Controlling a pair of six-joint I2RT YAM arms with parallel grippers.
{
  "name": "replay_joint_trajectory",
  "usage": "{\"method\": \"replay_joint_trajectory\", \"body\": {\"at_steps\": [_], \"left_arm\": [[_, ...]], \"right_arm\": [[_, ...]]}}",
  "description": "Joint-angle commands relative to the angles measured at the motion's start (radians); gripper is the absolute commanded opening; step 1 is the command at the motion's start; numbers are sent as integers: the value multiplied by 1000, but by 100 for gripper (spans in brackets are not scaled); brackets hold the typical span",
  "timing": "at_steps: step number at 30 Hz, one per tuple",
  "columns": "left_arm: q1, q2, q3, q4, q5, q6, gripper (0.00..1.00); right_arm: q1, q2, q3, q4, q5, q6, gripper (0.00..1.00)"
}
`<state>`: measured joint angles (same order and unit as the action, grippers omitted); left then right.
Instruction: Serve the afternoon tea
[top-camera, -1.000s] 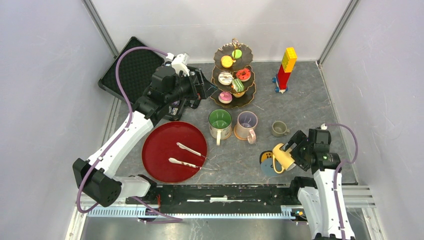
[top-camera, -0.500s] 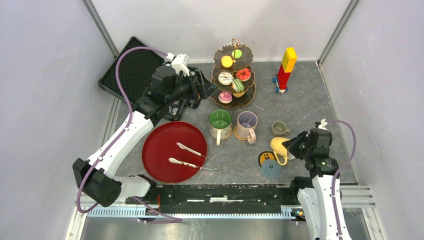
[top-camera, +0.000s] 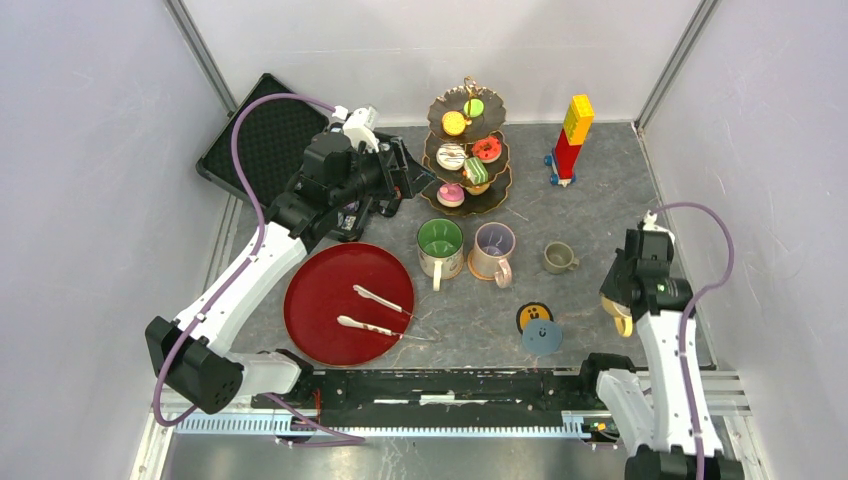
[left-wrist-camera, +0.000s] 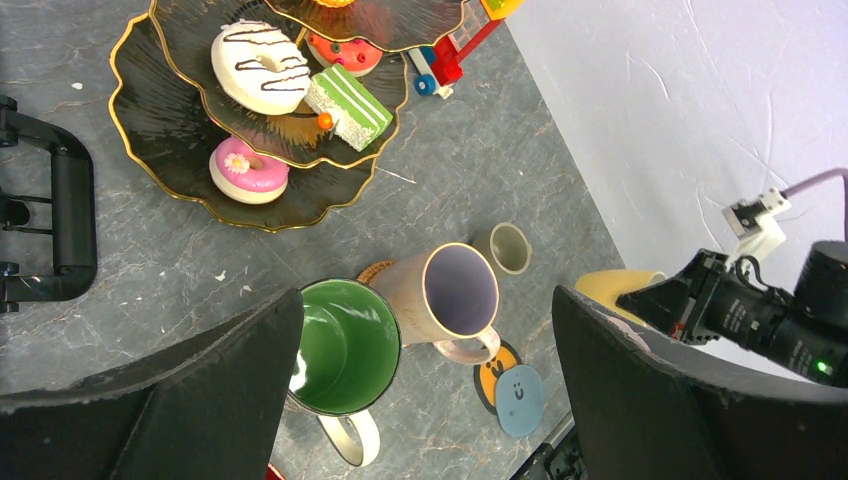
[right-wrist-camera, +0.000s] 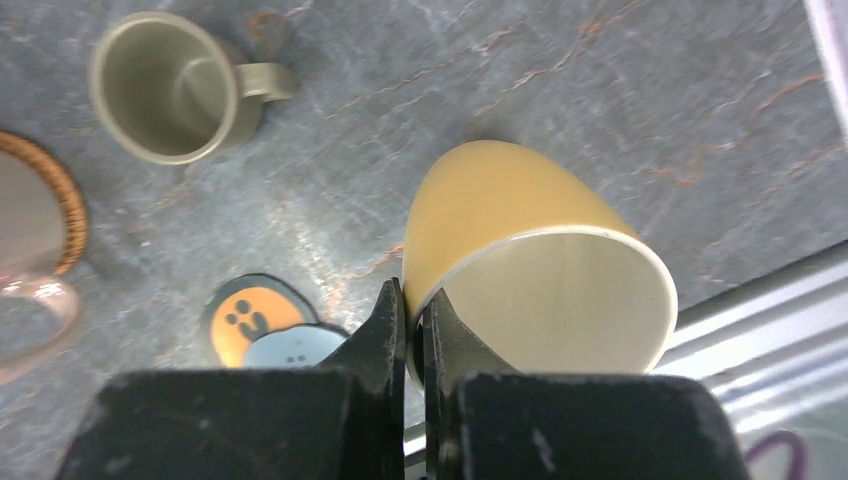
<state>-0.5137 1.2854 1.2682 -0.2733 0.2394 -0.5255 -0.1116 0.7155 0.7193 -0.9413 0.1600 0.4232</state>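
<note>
Your right claw (right-wrist-camera: 405, 320) is pinched tight on the yellow mug (right-wrist-camera: 520, 250), at the rim on what looks like its handle side. The mug hangs tipped, mouth toward the wrist camera, near the table's (right-wrist-camera: 560, 70) right front edge and apart from the two overlapping coasters (right-wrist-camera: 265, 325). That narrow grip probably lets you carry it and set it upright on the bare table, right of the coasters. Your left claw (left-wrist-camera: 428, 298) hangs wide and empty over the green-lined mug (left-wrist-camera: 345, 345) and lilac mug (left-wrist-camera: 460, 290), near the tiered stand (left-wrist-camera: 150, 140).
</note>
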Motion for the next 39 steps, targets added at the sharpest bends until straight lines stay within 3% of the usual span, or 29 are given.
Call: {"method": "replay_joint_trajectory", "body": {"at_steps": [1,10,20,28,31,35,39], "left_arm": [[-2,-11,18,27,18,-32,100],[-3,-2,19,23,17,-29,100],[-3,3,22,28,41,-43,100],[-1,-2,28,25,49,-44,100],[-2,3,29,24,49,-43,100],[-2,9,28,21,40,-36,100],[-2,11,28,17,33,-30,100]], "right_arm": [[-2,123,69,4,124,-161,0],[-2,261,56,79,77,-229,8],[-2,242,86,80,88,-248,40],[8,207,337,65,28,-341,63],[66,247,353,96,-41,-350,65],[257,323,300,198,-47,-314,65],[344,422,228,345,-102,-308,56]]}}
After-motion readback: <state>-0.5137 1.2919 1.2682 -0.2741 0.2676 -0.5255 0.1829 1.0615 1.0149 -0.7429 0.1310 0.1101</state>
